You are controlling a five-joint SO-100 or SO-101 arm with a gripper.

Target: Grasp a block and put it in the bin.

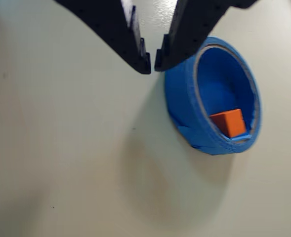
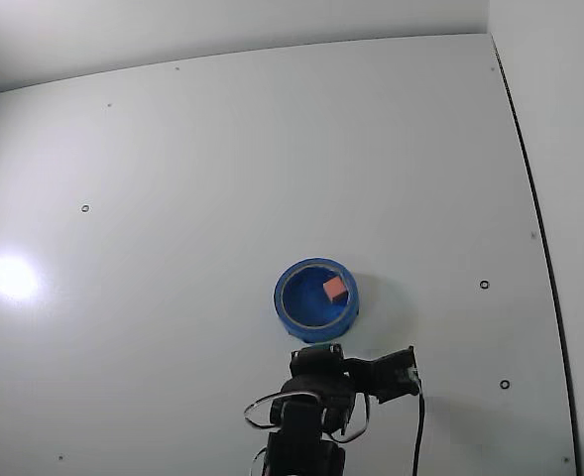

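Observation:
The small salmon-red block (image 1: 228, 122) (image 2: 335, 290) lies inside the round blue bin (image 1: 185, 108) (image 2: 290, 309), against its wall. My black gripper (image 1: 152, 67) comes in from the top of the wrist view, just left of the bin's rim and above the table. Its fingertips are almost touching, with a thin gap between them and nothing held. In the fixed view the arm (image 2: 316, 397) sits just below the bin, and the fingertips are hard to make out there.
The table (image 2: 173, 198) is a plain white sheet with a few small screw holes. A dark edge (image 2: 529, 198) runs down the right side of the fixed view. A bright glare spot (image 2: 10, 276) lies at the left.

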